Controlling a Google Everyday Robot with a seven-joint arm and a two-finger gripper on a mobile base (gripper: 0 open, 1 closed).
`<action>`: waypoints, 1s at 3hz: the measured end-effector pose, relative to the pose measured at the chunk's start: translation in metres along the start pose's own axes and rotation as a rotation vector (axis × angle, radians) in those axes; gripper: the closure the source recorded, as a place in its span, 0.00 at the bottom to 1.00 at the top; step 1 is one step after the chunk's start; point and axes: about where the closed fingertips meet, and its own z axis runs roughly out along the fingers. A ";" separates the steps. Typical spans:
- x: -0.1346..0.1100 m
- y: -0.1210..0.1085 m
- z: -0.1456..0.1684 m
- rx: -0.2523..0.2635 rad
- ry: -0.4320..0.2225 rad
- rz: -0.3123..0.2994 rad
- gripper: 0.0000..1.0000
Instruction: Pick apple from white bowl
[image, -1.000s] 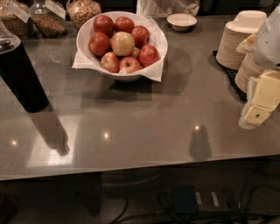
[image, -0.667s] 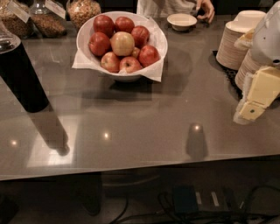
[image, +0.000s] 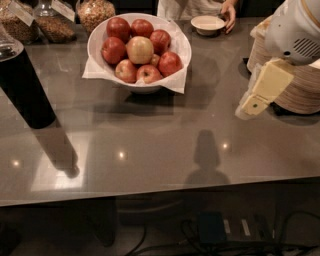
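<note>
The grey table (image: 165, 150) carries the white bowl (image: 176, 46) near its far edge, left of centre, heaped with red apples (image: 115, 50). A paler apple (image: 140, 49) lies on top, round, with no long axis. Cream bowl stacks (image: 300, 90) crowd the right edge. My claw (image: 248, 107) hangs before them, tilted toward the near left corner, well apart from the bowl; it is open. A black cylinder (image: 25, 90) stands at the left edge.

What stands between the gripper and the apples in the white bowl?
Nothing visible. The gripper hangs at the right above the table; only bare tabletop separates it from the apples in the white bowl. The small bowl and person's hand sit farther back, off that path.
</note>
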 end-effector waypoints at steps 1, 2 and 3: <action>-0.026 -0.018 0.016 0.047 -0.105 0.043 0.00; -0.052 -0.039 0.031 0.098 -0.193 0.061 0.00; -0.078 -0.060 0.048 0.134 -0.262 0.064 0.00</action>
